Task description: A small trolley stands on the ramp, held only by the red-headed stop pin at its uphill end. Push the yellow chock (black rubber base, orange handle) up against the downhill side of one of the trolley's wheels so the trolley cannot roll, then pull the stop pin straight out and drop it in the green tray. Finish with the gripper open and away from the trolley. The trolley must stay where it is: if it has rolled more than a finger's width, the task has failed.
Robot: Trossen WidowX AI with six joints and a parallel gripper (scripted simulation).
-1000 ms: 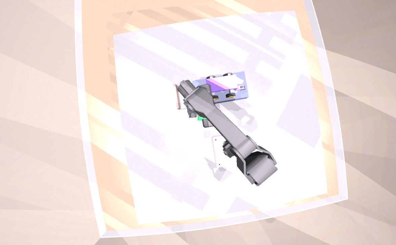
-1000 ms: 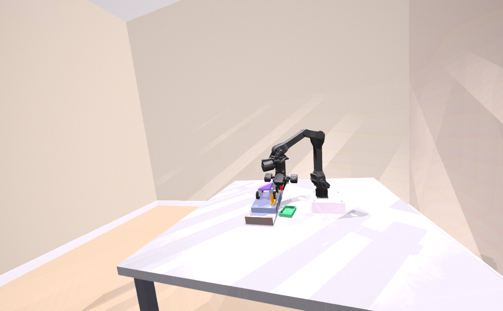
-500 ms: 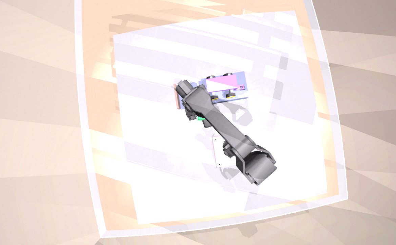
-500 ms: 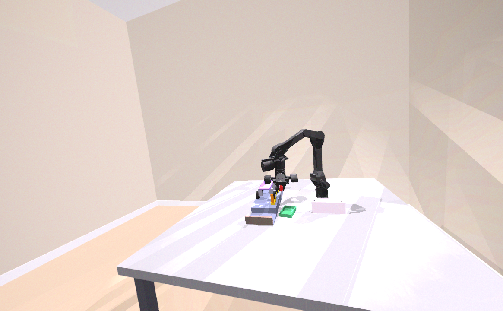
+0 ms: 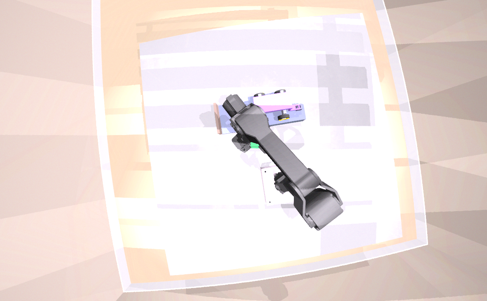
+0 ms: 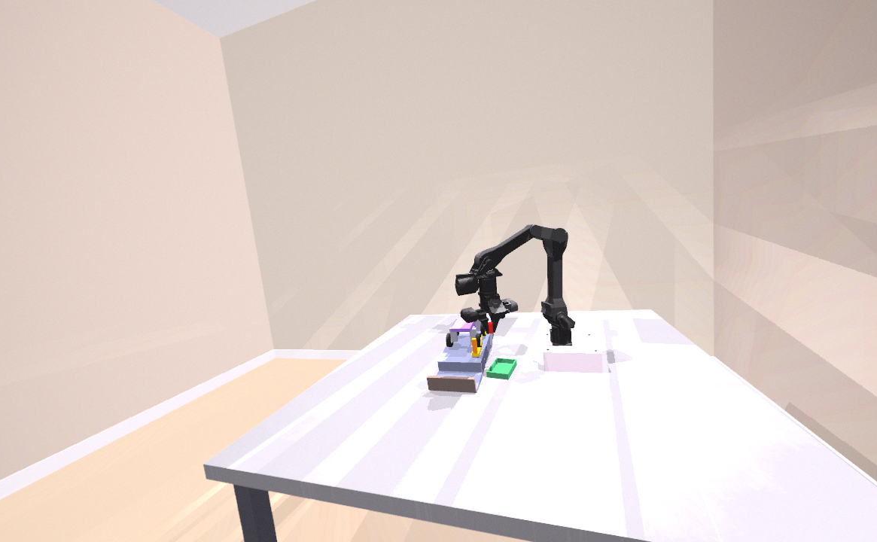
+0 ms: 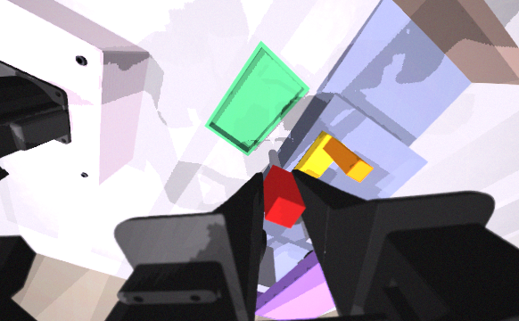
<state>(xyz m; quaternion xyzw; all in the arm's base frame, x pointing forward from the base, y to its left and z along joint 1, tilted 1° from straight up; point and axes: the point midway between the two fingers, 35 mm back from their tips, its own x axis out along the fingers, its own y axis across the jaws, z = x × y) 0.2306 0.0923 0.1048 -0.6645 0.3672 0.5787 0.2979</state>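
Wrist view: I am holding the gripper (image 7: 279, 196) clamped on the red head of the stop pin (image 7: 283, 199), whose grey shank is pointing away from the camera toward the green tray (image 7: 256, 98). The pin is out of the trolley and hanging in the air; I am judging the extraction step done.

Beyond the fingers, the yellow chock (image 7: 315, 157) with its orange handle (image 7: 348, 158) is sitting on the blue ramp (image 7: 375, 89); the wheel it should be bearing on is hidden here, so I cannot tell whether the two are touching. A purple edge of the trolley (image 7: 292, 290) is showing at the bottom of the view.

Top view: the forearm is crossing over the downhill half of the ramp (image 5: 297, 116), and only a sliver of the tray (image 5: 253, 145) is showing beside it. The trolley (image 5: 275, 100) is resting on the uphill part of the ramp, one dark wheel with a yellow hub (image 5: 284, 117) visible at its near side. The brown end board (image 5: 216, 118) is closing the low end.

Exterior view: the gripper (image 6: 488, 322) is hovering above the ramp beside the tray (image 6: 500, 367), not yet over it.

Remaining, in my judgement: carrying the pin over the tray, releasing it, then withdrawing with the fingers apart.
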